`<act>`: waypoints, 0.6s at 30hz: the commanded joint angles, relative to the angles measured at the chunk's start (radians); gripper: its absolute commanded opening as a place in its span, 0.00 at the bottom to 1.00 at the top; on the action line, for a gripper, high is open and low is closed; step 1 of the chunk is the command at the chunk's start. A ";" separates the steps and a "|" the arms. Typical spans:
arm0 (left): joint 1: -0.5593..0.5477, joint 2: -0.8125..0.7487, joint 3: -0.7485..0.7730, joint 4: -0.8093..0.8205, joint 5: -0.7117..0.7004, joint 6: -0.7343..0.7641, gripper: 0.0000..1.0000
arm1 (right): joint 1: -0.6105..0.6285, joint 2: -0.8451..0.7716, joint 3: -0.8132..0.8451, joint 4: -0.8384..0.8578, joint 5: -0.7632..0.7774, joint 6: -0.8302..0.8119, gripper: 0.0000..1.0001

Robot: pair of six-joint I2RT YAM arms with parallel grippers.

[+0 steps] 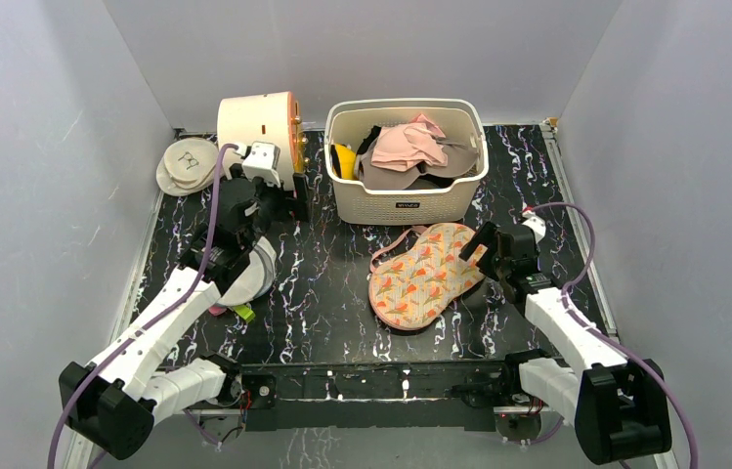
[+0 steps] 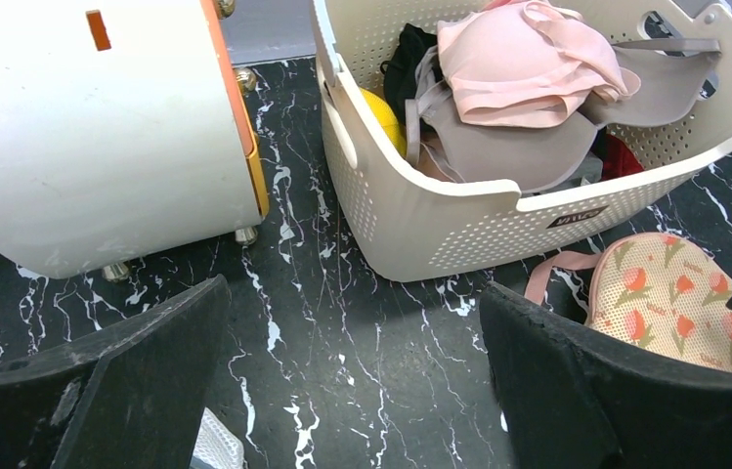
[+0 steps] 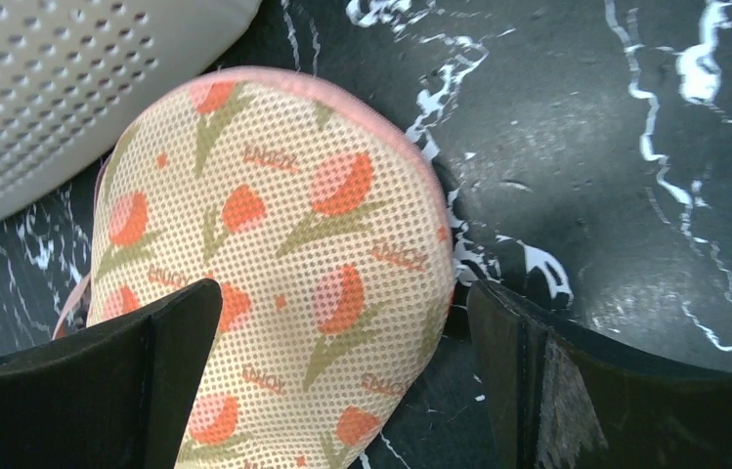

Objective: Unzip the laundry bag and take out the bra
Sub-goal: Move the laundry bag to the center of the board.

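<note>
The laundry bag lies flat on the black marble table in front of the basket. It is a cream pouch with orange-and-green flowers, and its pink strap trails to the left. It looks zipped, and no bra shows from it. My right gripper is open just above the bag's right end; in the right wrist view the gripper straddles the bag's edge. My left gripper is open and empty over bare table between the drum and the basket. The bag's end shows in the left wrist view.
A white perforated basket at the back holds pink and grey bras. A cream drum with an orange rim lies to its left, by round white mesh discs. A white mesh piece lies under my left arm.
</note>
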 commanded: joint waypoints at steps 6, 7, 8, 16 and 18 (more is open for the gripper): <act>-0.034 -0.019 -0.005 0.012 -0.025 0.020 0.98 | 0.003 0.050 -0.023 0.163 -0.349 -0.079 0.98; -0.036 -0.017 -0.006 0.013 -0.025 0.021 0.98 | 0.011 0.050 -0.025 0.162 -0.369 -0.067 0.98; -0.038 -0.014 -0.006 0.014 -0.026 0.023 0.98 | 0.020 0.047 -0.029 0.163 -0.388 -0.050 0.98; -0.064 0.013 -0.006 0.004 -0.051 0.040 0.98 | 0.279 0.011 -0.060 0.248 -0.426 0.118 0.98; -0.079 0.018 -0.010 0.006 -0.066 0.050 0.98 | 0.377 0.023 -0.049 0.279 -0.432 0.148 0.98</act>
